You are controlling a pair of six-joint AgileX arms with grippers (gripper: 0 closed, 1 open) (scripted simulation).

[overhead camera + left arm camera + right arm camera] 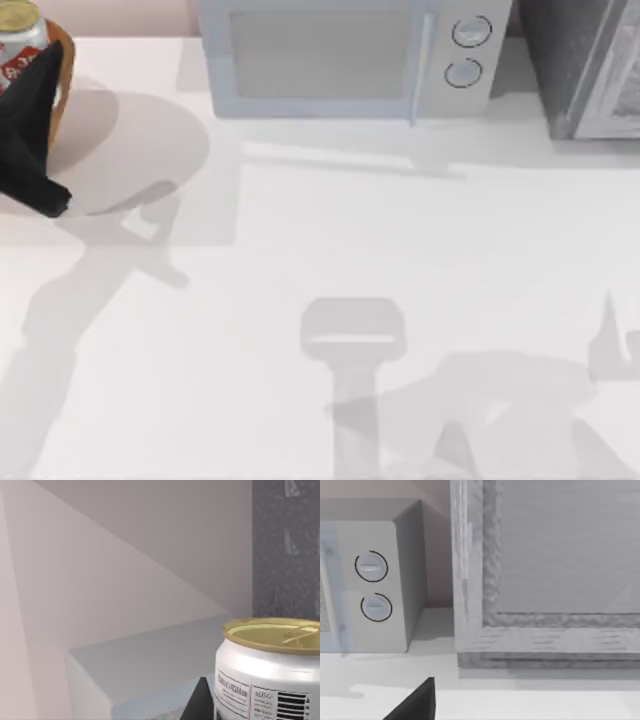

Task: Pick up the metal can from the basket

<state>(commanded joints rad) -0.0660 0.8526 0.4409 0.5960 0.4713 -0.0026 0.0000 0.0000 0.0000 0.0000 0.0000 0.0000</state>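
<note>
The metal can [18, 42] sits in the far left corner of the top view, with a dull gold top and a white-silver side bearing red marks. An orange-brown curve of the basket [64, 62] shows right beside it. My left gripper [32, 72] reaches in from below, black, and is close beside the can. The left wrist view has the metal can [267, 672] very close, and a black finger [196, 707] shows by its side. A black part of my right gripper [415, 705] shows low in the right wrist view, facing the back of the table.
A white microwave [345, 55] stands at the back centre, and its two dials [371, 566] face the right wrist camera. A grey speckled cabinet [590, 65] fills the back right corner. The basket casts a round shadow [130, 150] on the white table.
</note>
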